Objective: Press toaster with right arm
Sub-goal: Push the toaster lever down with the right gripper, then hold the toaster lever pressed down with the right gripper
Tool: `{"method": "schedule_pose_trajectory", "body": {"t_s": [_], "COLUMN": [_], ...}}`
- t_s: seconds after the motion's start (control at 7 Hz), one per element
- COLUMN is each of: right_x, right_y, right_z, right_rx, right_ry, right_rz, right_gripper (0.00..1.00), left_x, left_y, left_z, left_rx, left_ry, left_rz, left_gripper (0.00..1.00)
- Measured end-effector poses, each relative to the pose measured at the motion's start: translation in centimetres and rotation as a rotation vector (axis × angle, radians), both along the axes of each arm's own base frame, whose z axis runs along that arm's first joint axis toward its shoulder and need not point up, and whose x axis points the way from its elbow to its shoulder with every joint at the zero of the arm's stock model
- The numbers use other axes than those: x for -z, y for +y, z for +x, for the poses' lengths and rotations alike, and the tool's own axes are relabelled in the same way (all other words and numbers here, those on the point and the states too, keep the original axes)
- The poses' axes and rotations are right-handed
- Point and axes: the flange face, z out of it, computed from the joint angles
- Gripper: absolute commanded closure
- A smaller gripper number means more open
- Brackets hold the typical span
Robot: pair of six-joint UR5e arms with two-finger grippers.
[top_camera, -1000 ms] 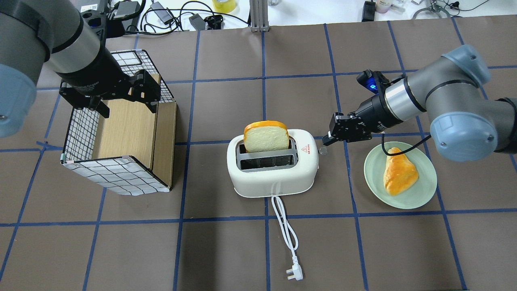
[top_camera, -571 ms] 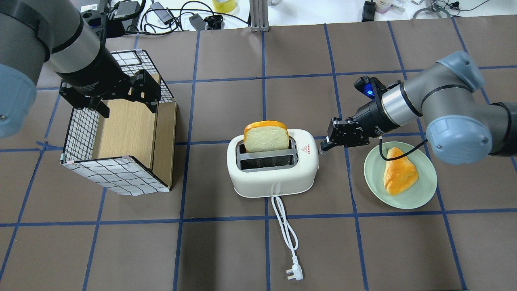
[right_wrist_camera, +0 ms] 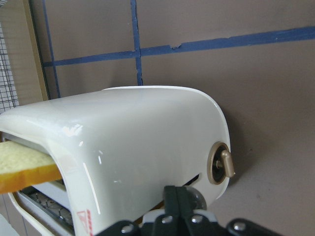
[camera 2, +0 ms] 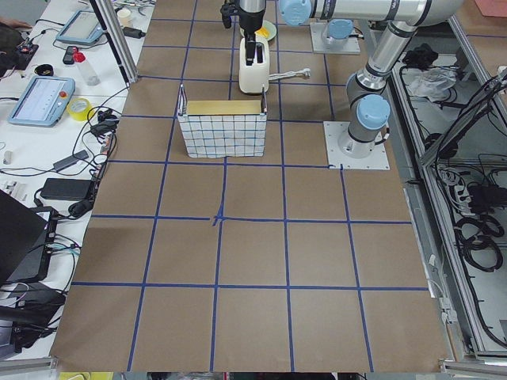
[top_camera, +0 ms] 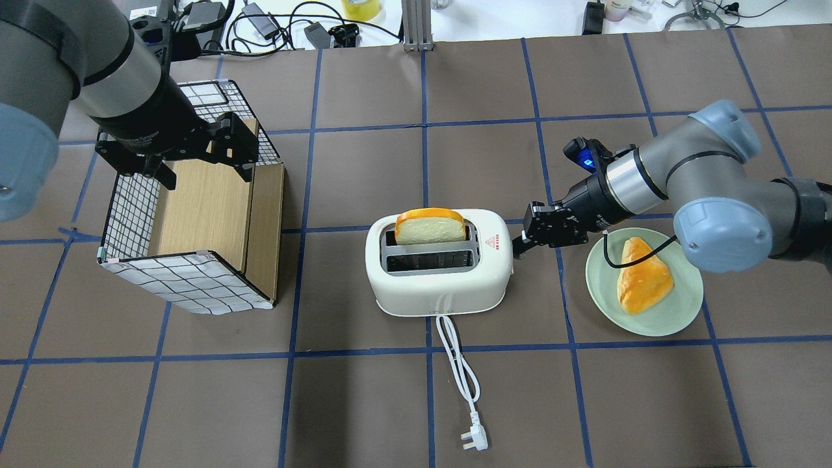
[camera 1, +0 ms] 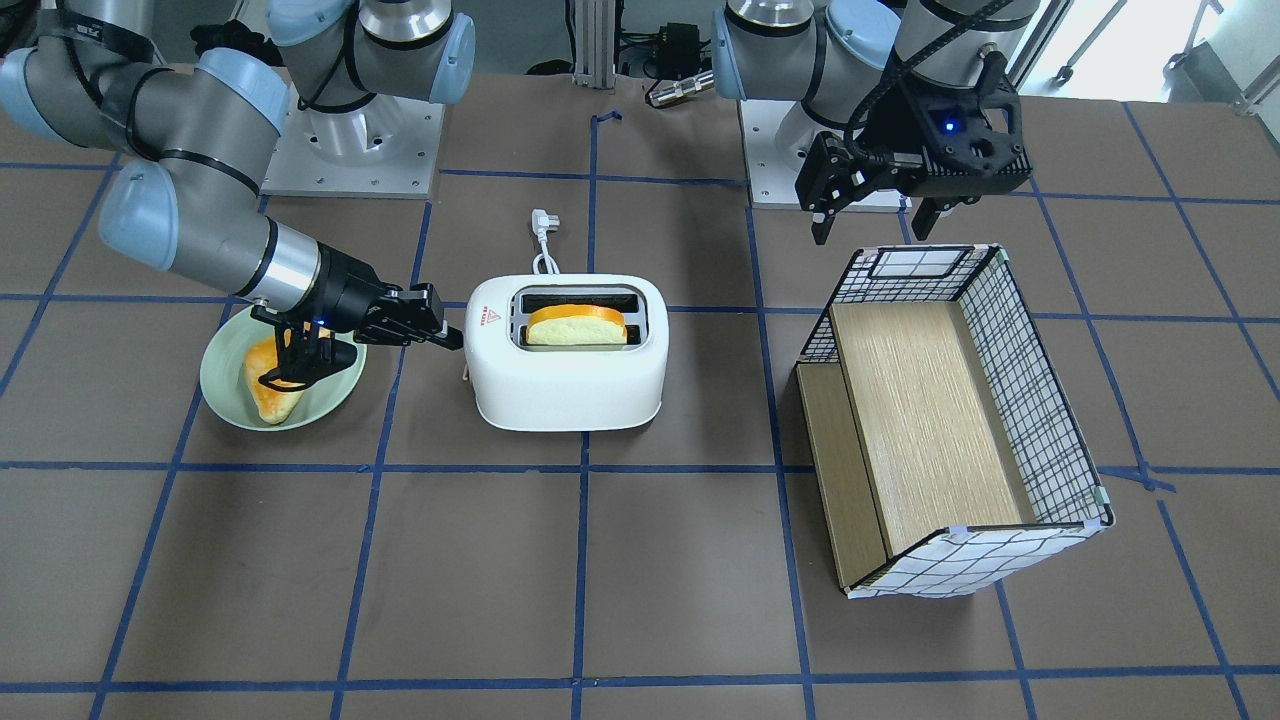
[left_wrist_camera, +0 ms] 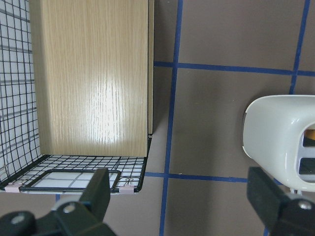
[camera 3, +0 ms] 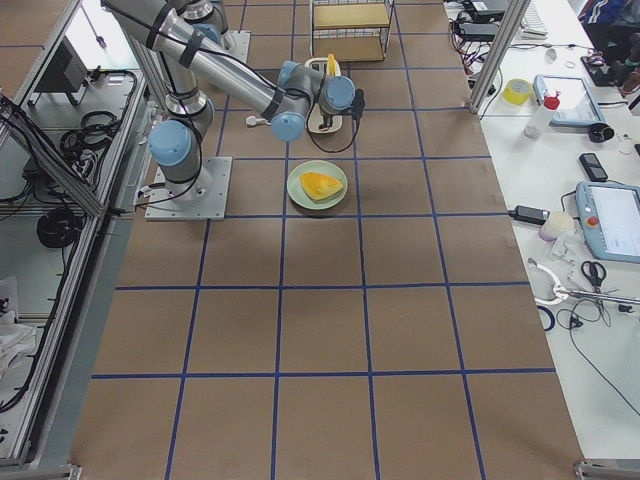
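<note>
White toaster (top_camera: 437,270) at table centre in the overhead view, cord (top_camera: 458,364) trailing toward 6 o'clock. Bread slice (top_camera: 430,227) in the 12 o'clock slot, its top showing above the rim. Right gripper (top_camera: 519,247) at the toaster's 3 o'clock end, fingers pinched together and holding nothing, tips at the small lever (right_wrist_camera: 199,198). Brass knob (right_wrist_camera: 221,164) just beside the lever. Green plate (top_camera: 676,312) with pastry (top_camera: 643,276) farther toward 3 o'clock. Left gripper (camera 1: 868,228) spread wide above the 12 o'clock edge of the checked box (top_camera: 195,286), at the toaster's 9 o'clock.
</note>
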Motion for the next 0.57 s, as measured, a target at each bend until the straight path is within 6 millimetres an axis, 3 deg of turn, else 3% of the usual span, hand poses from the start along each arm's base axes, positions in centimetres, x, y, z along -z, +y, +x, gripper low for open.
{"method": "schedule_pose_trajectory", "body": {"t_s": [0.57], "right_x": [1.49], "right_y": [-0.10], "right_z": [-0.09], "right_rx": [-0.004], "right_ry": [0.011], "right_rz": [-0.005], "right_gripper": [1.00], "left_x": [0.00], "left_y": [0.00], "left_z": [0.00], "left_rx": [0.000], "left_ry": [0.000], "left_rz": [0.000], "left_gripper": [0.00]}}
